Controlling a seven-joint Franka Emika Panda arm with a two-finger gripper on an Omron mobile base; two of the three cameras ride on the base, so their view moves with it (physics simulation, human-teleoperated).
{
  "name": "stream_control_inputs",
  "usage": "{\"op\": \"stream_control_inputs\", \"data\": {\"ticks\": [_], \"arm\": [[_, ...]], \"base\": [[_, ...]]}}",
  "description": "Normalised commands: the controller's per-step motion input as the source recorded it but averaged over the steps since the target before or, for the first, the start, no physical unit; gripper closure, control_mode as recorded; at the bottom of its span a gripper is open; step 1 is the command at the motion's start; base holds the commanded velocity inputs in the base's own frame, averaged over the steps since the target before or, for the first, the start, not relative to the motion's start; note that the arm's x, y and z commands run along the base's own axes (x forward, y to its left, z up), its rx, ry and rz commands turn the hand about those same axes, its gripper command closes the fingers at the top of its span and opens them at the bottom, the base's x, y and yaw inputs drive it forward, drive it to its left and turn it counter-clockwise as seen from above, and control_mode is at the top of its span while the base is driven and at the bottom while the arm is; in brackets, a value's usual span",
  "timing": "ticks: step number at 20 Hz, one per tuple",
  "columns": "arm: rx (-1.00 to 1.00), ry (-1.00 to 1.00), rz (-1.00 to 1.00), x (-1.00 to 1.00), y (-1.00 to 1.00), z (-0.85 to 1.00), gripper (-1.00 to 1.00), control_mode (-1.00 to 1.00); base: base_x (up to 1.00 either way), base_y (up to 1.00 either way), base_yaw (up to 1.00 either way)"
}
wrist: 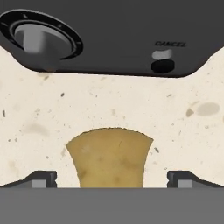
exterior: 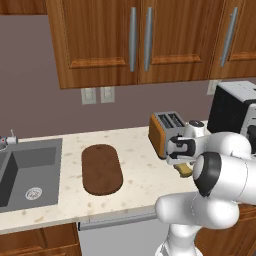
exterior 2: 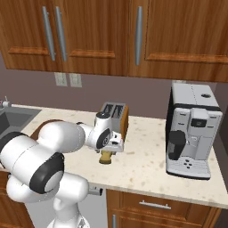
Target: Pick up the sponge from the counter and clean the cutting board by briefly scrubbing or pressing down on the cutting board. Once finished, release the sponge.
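Yellow-tan sponge [wrist: 109,157], dark brown cutting board [exterior: 101,169], beige speckled counter [exterior: 140,165], grey sink [exterior: 30,172].

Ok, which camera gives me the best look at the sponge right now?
The hand view: the sponge lies on the counter, centred between the open jaws and unobstructed, though its near end is cut off. In the left base view only a sliver peeks from behind the arm; the right base view shows a small piece under the hand.
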Motion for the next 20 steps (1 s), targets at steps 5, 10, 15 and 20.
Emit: {"op": "stream_control_inputs", "data": {"ticks": [5,10,15,20], "arm": [[-0.01,0.00,0.00,0.00,0.00,-0.11,-1.00,-1.00],[0.00,0.00,0.00,0.00,0.00,-0.15,-1.00,-1.00],[-0.01,0.00,0.00,0.00,0.00,-0.07,-1.00,-1.00],[-0.01,0.00,0.00,0.00,0.00,0.00,-1.00,-1.00]], "base": [[0.00,0.00,0.00],[0.00,0.00,0.00],[0.00,0.00,0.00],[0.00,0.00,0.00]]}}
